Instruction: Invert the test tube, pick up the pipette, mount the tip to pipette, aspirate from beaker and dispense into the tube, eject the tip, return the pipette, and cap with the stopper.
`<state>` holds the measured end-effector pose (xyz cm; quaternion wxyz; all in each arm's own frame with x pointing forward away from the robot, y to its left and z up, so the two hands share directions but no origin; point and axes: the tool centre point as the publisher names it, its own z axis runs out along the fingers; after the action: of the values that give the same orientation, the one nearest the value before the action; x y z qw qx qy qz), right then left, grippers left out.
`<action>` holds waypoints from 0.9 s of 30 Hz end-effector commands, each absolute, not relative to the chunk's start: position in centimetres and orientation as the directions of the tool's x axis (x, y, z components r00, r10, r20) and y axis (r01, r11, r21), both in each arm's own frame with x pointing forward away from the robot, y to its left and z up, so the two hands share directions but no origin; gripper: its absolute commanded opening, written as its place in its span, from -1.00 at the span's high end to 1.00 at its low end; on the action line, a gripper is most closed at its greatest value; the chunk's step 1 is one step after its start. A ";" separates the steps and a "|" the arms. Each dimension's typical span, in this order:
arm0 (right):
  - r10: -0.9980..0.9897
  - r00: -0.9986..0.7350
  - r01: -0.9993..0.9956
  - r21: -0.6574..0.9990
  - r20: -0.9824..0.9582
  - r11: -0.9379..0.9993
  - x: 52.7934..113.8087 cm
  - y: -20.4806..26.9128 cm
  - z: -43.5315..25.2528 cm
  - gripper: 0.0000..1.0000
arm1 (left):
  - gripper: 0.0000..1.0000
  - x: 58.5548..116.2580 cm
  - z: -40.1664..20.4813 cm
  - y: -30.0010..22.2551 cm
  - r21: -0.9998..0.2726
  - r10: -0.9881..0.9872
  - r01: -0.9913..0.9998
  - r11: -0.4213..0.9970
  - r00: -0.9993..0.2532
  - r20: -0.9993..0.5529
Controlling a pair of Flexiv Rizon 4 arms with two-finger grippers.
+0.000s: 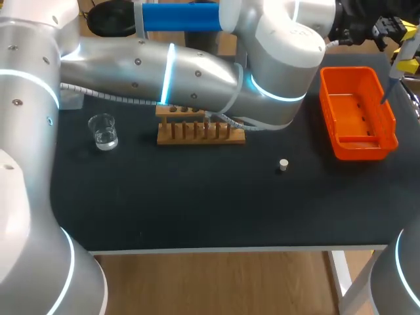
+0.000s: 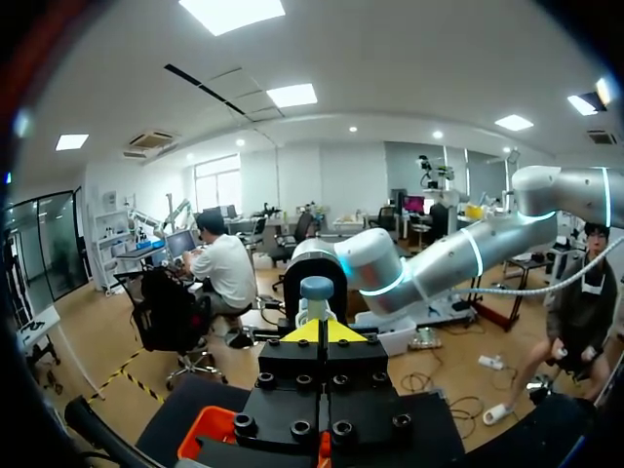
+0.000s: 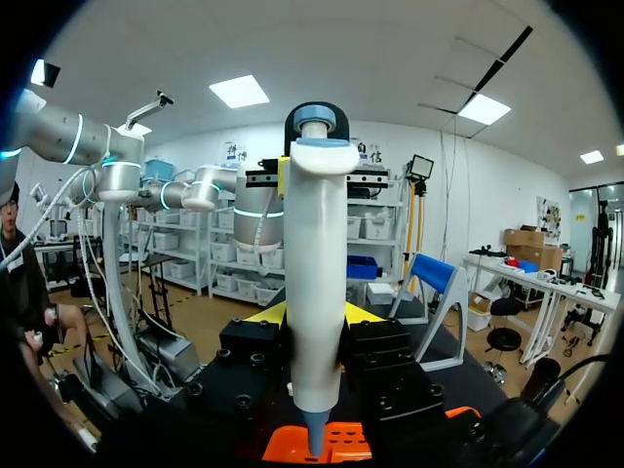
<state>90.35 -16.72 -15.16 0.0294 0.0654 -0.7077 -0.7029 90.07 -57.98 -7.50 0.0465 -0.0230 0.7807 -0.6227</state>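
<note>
The right gripper (image 3: 312, 317) is clenched on the pipette (image 3: 314, 263), whose white body stands upright between the fingers, its nose pointing down over the orange bin (image 1: 359, 149). The left gripper (image 2: 322, 331) is closed on nothing, its fingers pressed together just beside the pipette's blue-capped top. The stopper (image 1: 283, 165) lies on the table (image 1: 197, 203) between rack (image 1: 200, 134) and bin.

The head camera hangs above and behind, looking steeply down on the table (image 1: 197, 210). Both wrist cameras sit up by the bin (image 1: 357, 118), facing level across the room, the right one tight behind the pipette (image 3: 314, 292). All three views share the bin.
</note>
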 end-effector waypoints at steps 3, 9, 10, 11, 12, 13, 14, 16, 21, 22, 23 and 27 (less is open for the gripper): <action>-0.135 -0.990 -0.052 0.999 -0.051 0.006 90.3 -16.6 -14.3 1.00 | 1.00 90.1 -7.6 -57.9 -0.997 -0.113 0.078 -0.003 -0.991 -0.077; -0.135 -0.990 -0.052 0.999 -0.051 0.006 90.3 -16.6 -14.3 1.00 | 1.00 89.8 -5.3 -57.2 -0.992 -0.138 0.123 -0.018 -0.983 -0.120; -0.135 -0.990 -0.052 0.999 -0.051 0.006 90.3 -16.6 -14.3 1.00 | 0.84 89.8 -4.8 -57.1 -0.991 -0.137 0.133 -0.024 -0.982 -0.129; -0.135 -0.990 -0.052 0.999 -0.051 0.006 90.3 -16.6 -14.3 1.00 | 0.04 89.8 -4.4 -56.9 -0.991 -0.136 0.133 -0.022 -0.982 -0.129; -0.135 -0.990 -0.052 0.999 -0.051 0.006 90.3 -16.6 -14.3 1.00 | -1.00 89.8 -4.0 -56.9 -0.991 -0.135 0.131 -0.017 -0.983 -0.127; -0.135 -0.990 -0.052 0.999 -0.051 0.006 90.3 -16.6 -14.3 1.00 | -1.00 89.9 -3.6 -56.6 -0.992 -0.130 0.122 -0.016 -0.984 -0.119; -0.135 -0.990 -0.052 0.999 -0.051 0.006 90.3 -16.6 -14.3 1.00 | -1.00 89.9 -3.3 -56.3 -0.992 -0.118 0.122 -0.023 -0.986 -0.118; -0.135 -0.990 -0.052 0.999 -0.051 0.006 90.3 -16.6 -14.3 1.00 | -1.00 89.8 -2.9 -55.7 -0.995 -0.094 0.097 -0.012 -0.991 -0.096; -0.135 -0.990 -0.052 0.999 -0.051 0.006 90.3 -16.6 -14.3 1.00 | -1.00 89.5 -2.9 -53.6 -1.000 0.007 0.007 -0.013 -1.000 -0.007; -0.135 -0.990 -0.052 0.999 -0.051 0.006 90.3 -16.6 -14.3 1.00 | -1.00 89.3 -2.9 -53.1 -1.000 0.013 0.001 -0.012 -1.000 -0.001; -0.135 -0.990 -0.052 0.999 -0.051 0.006 90.3 -16.6 -14.3 1.00 | -1.00 89.0 -3.0 -52.6 -1.000 0.038 -0.003 -0.019 -0.999 0.002; -0.135 -0.990 -0.052 0.999 -0.051 0.006 90.3 -16.6 -14.3 1.00 | -1.00 87.9 -3.2 -50.6 -1.000 0.017 -0.007 0.023 -1.000 0.007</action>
<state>90.39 -16.61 -14.45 0.0304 0.0667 -0.7073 -0.7031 88.63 -53.83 -3.04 -0.0092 0.0044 0.7481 -0.6635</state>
